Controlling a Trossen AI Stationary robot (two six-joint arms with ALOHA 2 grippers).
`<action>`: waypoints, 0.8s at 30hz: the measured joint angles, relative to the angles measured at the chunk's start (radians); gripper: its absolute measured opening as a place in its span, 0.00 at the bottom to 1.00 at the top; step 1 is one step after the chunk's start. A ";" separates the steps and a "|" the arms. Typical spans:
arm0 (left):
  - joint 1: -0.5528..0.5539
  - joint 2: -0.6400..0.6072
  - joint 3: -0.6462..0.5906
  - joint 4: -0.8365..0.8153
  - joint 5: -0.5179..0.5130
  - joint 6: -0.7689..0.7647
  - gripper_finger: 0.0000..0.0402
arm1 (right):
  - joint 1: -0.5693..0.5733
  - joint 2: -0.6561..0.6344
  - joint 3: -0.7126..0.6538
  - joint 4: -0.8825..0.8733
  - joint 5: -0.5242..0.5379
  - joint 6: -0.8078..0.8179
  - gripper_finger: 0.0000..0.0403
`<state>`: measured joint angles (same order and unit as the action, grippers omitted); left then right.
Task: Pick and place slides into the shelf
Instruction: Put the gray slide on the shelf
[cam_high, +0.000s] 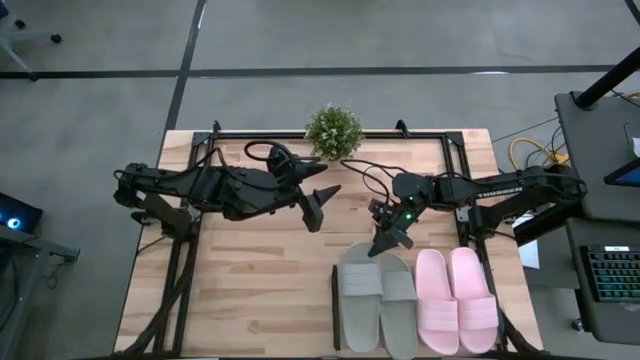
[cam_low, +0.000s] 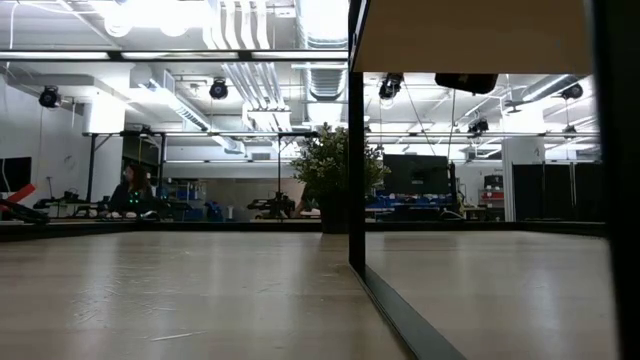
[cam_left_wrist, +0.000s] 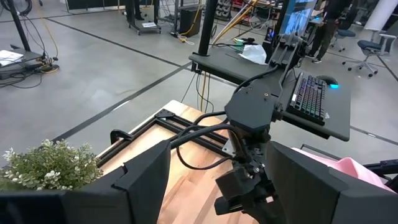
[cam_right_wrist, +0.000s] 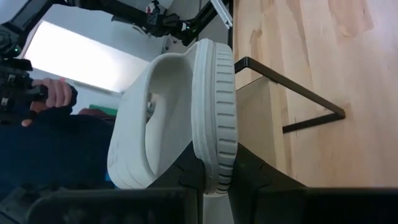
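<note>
The grey-green pair (cam_high: 378, 305) and the pale pink pair (cam_high: 455, 300) lie side by side at the table's near right, soles down. My right gripper (cam_high: 385, 245) reaches in from the far right and is shut on the far end of a grey-green slide (cam_right_wrist: 186, 106), over the pale shelf panel (cam_right_wrist: 258, 124). The low view shows that panel (cam_low: 460, 35) from below. My left gripper (cam_high: 320, 205) is open and empty above the middle of the table. It looks toward the right arm (cam_left_wrist: 252, 124). My right gripper pinches the grey-green slide's sole at its end (cam_right_wrist: 214, 168), one finger on the footbed side and one on the underside. The fingers slant down from the table's far right, along the slide. The strap (cam_right_wrist: 140, 118) faces up. The held end stands a little off the panel.
A small potted plant (cam_high: 333, 130) stands at the far edge, by the black frame rails (cam_high: 250, 133). A black post (cam_low: 355, 140) rises beside the shelf. A person's hand (cam_right_wrist: 53, 93) shows beyond the table's near side. Bare tabletop (cam_high: 250, 290) lies at the near left.
</note>
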<state>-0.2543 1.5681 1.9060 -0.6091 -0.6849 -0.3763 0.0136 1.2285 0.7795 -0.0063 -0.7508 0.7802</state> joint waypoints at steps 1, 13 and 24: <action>0.000 0.000 0.000 0.000 0.000 0.000 0.62 | 0.002 0.000 0.000 0.000 0.001 -0.002 0.08; 0.006 0.000 0.000 0.003 0.003 -0.001 0.62 | 0.009 0.000 0.000 0.044 0.000 -0.042 0.08; 0.012 0.000 0.000 0.004 0.012 -0.001 0.62 | 0.009 0.012 0.000 0.059 -0.014 -0.062 0.08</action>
<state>-0.2422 1.5681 1.9060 -0.6052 -0.6729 -0.3775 0.0223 1.2410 0.7795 0.0531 -0.7649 0.7179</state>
